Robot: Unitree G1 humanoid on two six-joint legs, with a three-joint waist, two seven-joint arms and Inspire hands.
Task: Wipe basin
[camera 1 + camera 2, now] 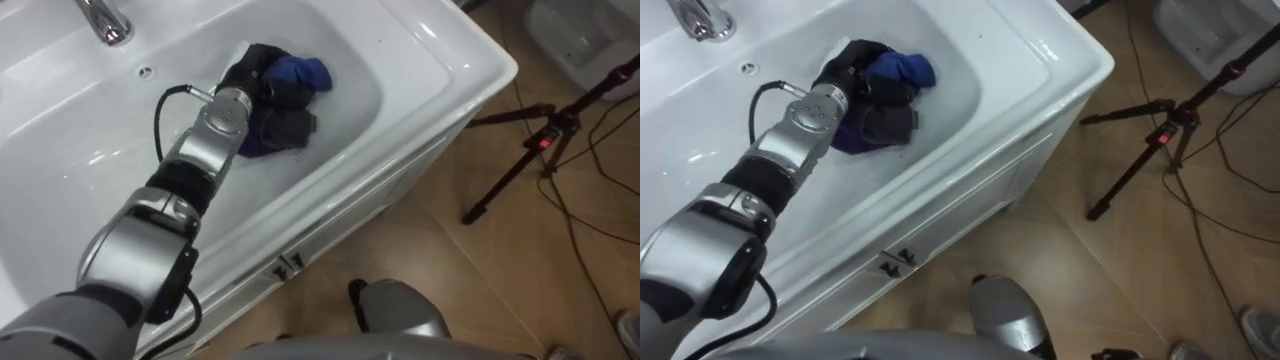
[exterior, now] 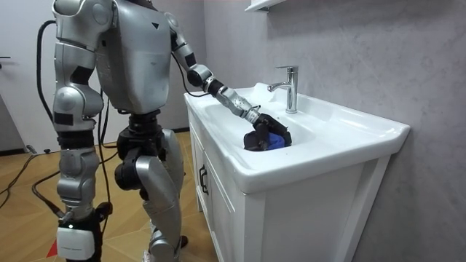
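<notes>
In the room view the robot stands upright on a wood floor (image 2: 22, 182), facing the white cabinet (image 2: 218, 196). Its right hand (image 2: 75, 240) hangs by its leg on the room view's left; whether that hand is open or closed cannot be told. From above, the tap (image 1: 105, 20) is at the far left edge of the basin (image 1: 470, 70). The left arm reaches in from the lower left, and the left hand (image 1: 252, 72) rests on the cloth (image 1: 300, 72), a crumpled blue and dark bundle lying in the bowl. Whether the hand grips the cloth or only presses on it cannot be told. To the right, a tripod (image 1: 545, 140) stands on the floor.
</notes>
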